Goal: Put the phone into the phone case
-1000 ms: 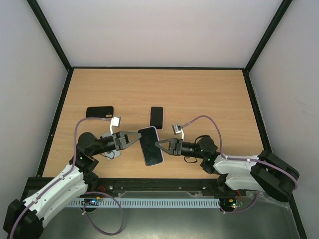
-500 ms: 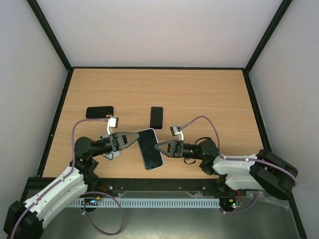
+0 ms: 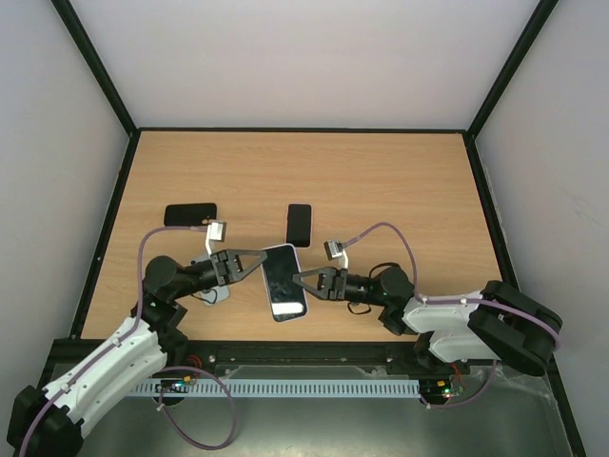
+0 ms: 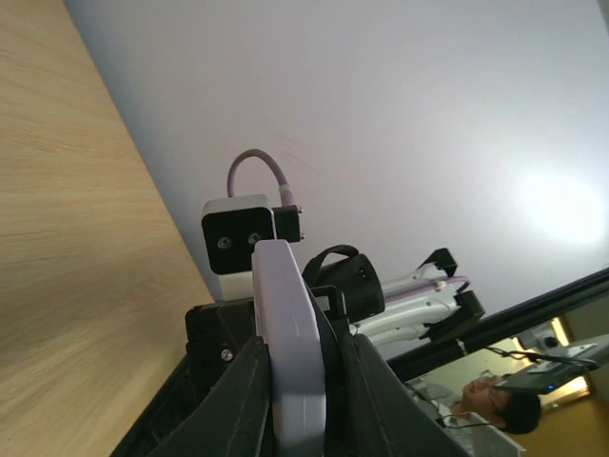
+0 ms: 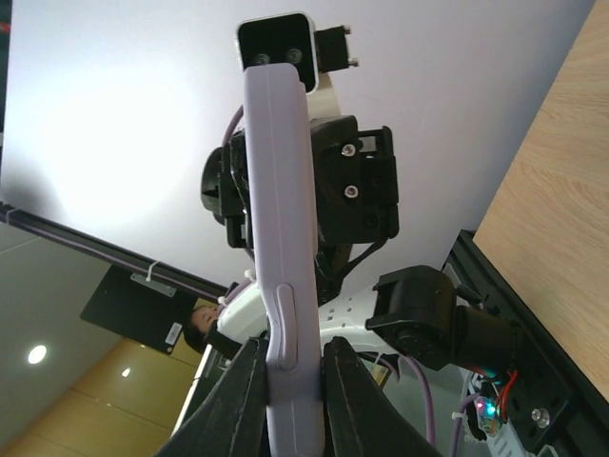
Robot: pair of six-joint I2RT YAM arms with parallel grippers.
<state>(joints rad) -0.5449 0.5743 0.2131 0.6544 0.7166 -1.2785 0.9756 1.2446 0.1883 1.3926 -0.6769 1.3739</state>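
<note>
A lavender phone case hangs well above the table's near middle, and a dark glossy phone face fills its rim. My left gripper is shut on its left edge and my right gripper on its right edge. The left wrist view shows the case edge-on, with the left gripper pressing both sides. It stands edge-on in the right wrist view too, where the case is pinched near its side button by the right gripper.
A black phone lies flat just beyond the held case. Another black phone-shaped thing lies at the left of the wooden table. Black frame rails border the table, with white walls behind.
My left gripper's jaws have closed onto the case's left edge. The case and both grippers have hardly moved.
</note>
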